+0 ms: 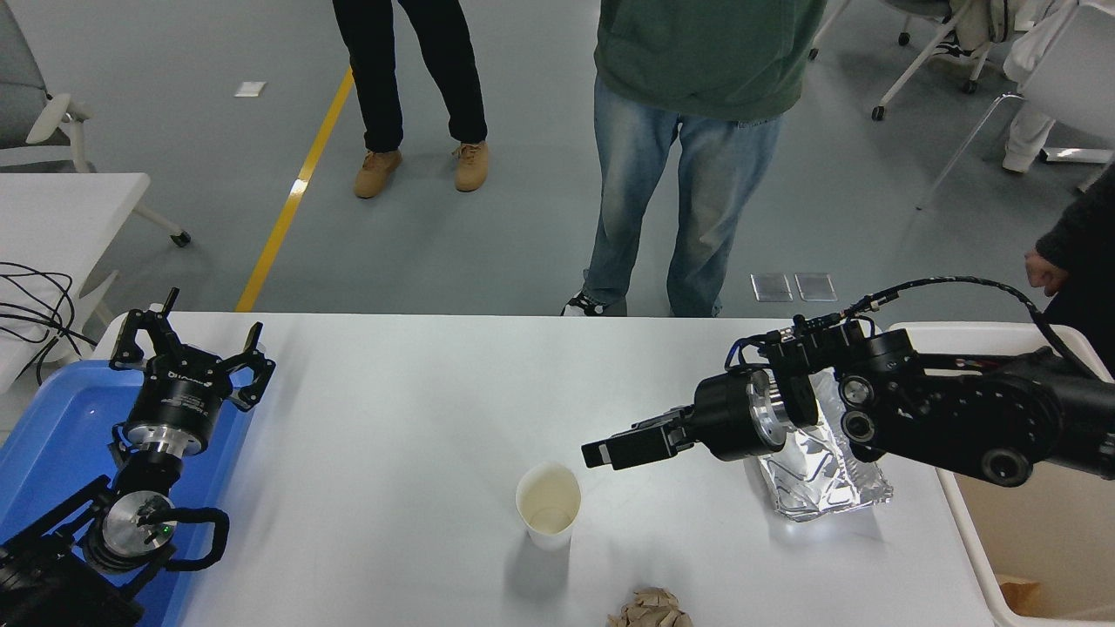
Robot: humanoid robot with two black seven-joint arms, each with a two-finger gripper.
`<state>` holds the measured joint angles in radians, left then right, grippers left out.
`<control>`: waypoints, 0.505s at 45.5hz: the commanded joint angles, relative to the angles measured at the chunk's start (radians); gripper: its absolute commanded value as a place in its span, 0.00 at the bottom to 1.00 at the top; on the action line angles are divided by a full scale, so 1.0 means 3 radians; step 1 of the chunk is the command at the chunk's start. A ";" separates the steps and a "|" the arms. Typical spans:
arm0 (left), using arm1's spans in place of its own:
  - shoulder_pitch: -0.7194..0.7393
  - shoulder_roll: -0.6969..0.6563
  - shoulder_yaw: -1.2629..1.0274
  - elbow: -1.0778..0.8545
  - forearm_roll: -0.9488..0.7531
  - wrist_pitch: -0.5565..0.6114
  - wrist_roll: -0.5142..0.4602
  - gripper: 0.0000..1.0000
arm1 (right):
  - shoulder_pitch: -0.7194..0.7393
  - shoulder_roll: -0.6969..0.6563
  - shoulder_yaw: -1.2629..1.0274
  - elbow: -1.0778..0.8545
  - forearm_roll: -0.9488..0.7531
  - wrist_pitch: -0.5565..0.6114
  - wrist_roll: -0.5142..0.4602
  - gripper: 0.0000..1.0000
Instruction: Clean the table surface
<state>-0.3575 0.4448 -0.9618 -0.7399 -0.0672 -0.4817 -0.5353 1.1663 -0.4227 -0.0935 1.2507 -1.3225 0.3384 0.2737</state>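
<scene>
The white table surface [418, 409] holds an upright, empty paper cup [549, 505], a crumpled foil tray [827, 475] and a ball of brown paper [649, 610] at the front edge. My right gripper [605, 453] reaches left across the foil tray. It hovers just above and to the right of the cup's rim, apart from it, and nothing shows in it. It is seen edge-on. My left gripper [187, 348] is parked open and empty at the lower left, over the blue tray [52, 435].
A white bin [962, 522] stands against the table's right edge, with a brown scrap inside at its bottom. Two people stand at the far side, and a hand [1041, 270] shows at the right edge. A smaller white table [61, 209] with cables stands at the left.
</scene>
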 commanded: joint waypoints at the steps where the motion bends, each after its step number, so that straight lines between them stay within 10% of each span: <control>1: 0.0000 0.0000 0.0000 0.0002 -0.0001 0.0000 0.0000 0.99 | 0.0044 0.0146 -0.0149 -0.0181 -0.0091 0.0007 -0.0053 0.99; 16: -0.0005 0.0000 0.0000 -0.0003 -0.0001 0.0000 0.0000 0.99 | 0.0152 0.0289 -0.0174 -0.0201 0.0083 0.0171 -0.0114 0.99; 23: -0.0005 0.0000 0.0000 0.0002 -0.0001 0.0000 0.0000 0.99 | 0.0218 0.0432 -0.0241 -0.0201 0.0389 0.0181 -0.0998 0.99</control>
<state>-0.3586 0.4448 -0.9618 -0.7397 -0.0674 -0.4817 -0.5353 1.2060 -0.3458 -0.1468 1.1985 -1.2973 0.3797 0.1870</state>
